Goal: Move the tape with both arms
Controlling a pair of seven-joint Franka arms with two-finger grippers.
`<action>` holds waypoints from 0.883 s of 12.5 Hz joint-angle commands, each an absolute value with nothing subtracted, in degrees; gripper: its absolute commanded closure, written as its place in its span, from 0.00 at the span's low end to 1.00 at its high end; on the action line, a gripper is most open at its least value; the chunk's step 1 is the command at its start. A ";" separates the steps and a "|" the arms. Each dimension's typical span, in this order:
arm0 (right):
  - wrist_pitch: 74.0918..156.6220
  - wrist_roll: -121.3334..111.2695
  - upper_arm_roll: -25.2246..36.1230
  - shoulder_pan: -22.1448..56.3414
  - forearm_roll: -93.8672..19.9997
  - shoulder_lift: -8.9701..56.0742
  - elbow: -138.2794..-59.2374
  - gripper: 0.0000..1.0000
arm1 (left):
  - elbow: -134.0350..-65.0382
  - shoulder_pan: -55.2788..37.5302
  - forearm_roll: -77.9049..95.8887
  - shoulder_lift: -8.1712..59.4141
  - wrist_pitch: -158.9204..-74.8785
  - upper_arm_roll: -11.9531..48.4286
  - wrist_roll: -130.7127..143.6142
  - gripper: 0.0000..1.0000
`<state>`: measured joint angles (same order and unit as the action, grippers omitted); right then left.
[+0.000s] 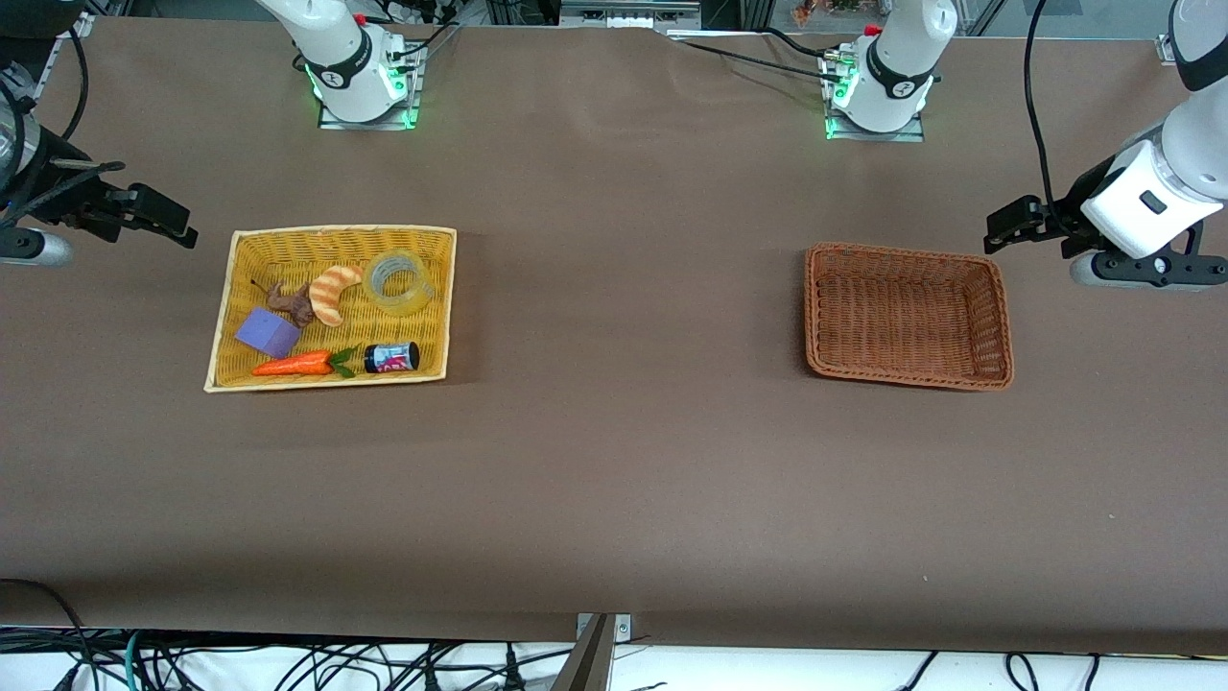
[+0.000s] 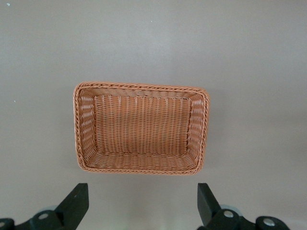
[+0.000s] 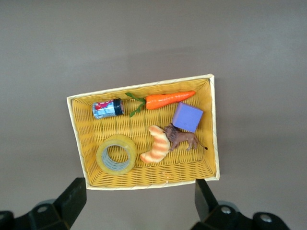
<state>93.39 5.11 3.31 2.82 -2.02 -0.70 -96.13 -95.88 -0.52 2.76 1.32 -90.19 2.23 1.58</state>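
Note:
The tape [image 1: 414, 299], a translucent yellowish ring, lies flat in the yellow basket [image 1: 223, 307], in the corner farthest from the front camera and toward the table's middle. It also shows in the right wrist view [image 3: 116, 140]. My right gripper [image 1: 177, 228] is open and empty, up in the air off the yellow basket's outer end; its wrist view [image 3: 139, 189] looks down on the basket [image 3: 76, 139]. My left gripper [image 1: 1005, 226] is open and empty, up in the air off the brown basket's outer end; it also shows in its own wrist view [image 2: 142, 191].
The empty brown wicker basket [image 1: 811, 307] sits toward the left arm's end and shows in the left wrist view [image 2: 76, 129]. The yellow basket also holds a striped croissant toy [image 1: 333, 293], a brown animal figure [image 1: 293, 302], a purple block [image 1: 269, 332], a carrot [image 1: 293, 365] and a small can [image 1: 391, 358].

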 commanded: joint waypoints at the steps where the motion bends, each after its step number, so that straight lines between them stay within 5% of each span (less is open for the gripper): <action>1: 92.81 4.04 3.34 2.11 -1.42 -1.41 -96.59 0.00 | -94.66 -0.18 3.43 1.93 -90.09 2.20 0.00 0.00; 11: 87.98 4.48 2.72 3.08 -1.05 -1.14 -96.15 0.00 | -93.87 1.23 3.43 2.72 -90.09 2.20 -0.62 0.00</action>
<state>89.92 4.56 2.84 2.91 -1.62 -0.69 -96.14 -95.60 0.75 2.76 1.74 -90.33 2.22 0.84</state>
